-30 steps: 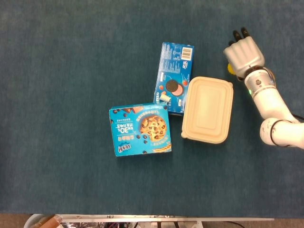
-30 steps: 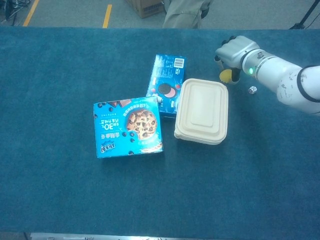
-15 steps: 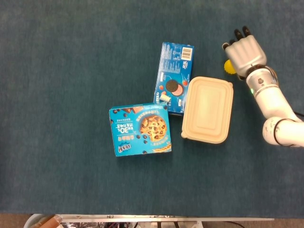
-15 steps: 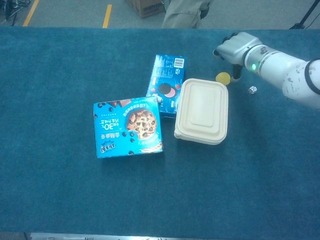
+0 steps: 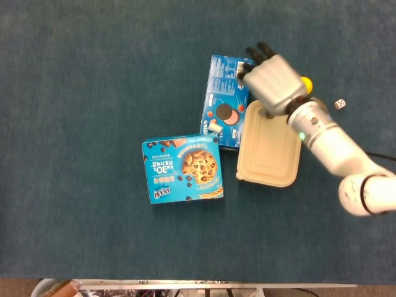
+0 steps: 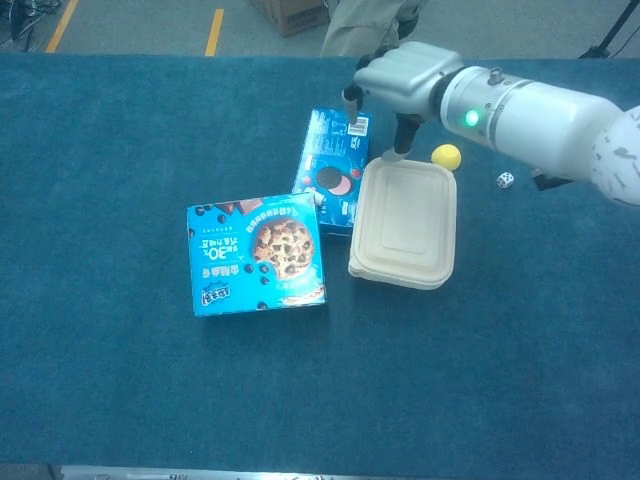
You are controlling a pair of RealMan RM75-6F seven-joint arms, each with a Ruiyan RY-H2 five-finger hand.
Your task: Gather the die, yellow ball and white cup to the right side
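Observation:
The yellow ball (image 5: 305,83) (image 6: 446,156) lies on the blue cloth just beyond the far right corner of the beige container. To its right sits the small white die (image 5: 339,104) (image 6: 505,180). A small white cup-like object (image 5: 215,127) (image 6: 318,197) lies at the near left corner of the Oreo box. My right hand (image 5: 272,80) (image 6: 400,85) hovers over the far end of the container and the Oreo box, left of the ball, fingers apart and pointing down, holding nothing. My left hand appears in neither view.
A beige lidded container (image 5: 271,145) (image 6: 405,225) lies at centre right, with a blue Oreo box (image 5: 224,93) (image 6: 335,150) against its left side. A blue cookie box (image 5: 182,168) (image 6: 258,253) lies nearer, to the left. A person stands beyond the far table edge (image 6: 365,25).
My right hand has swung left, away from the ball, to above the container's far end. The ball and die now show uncovered to its right.

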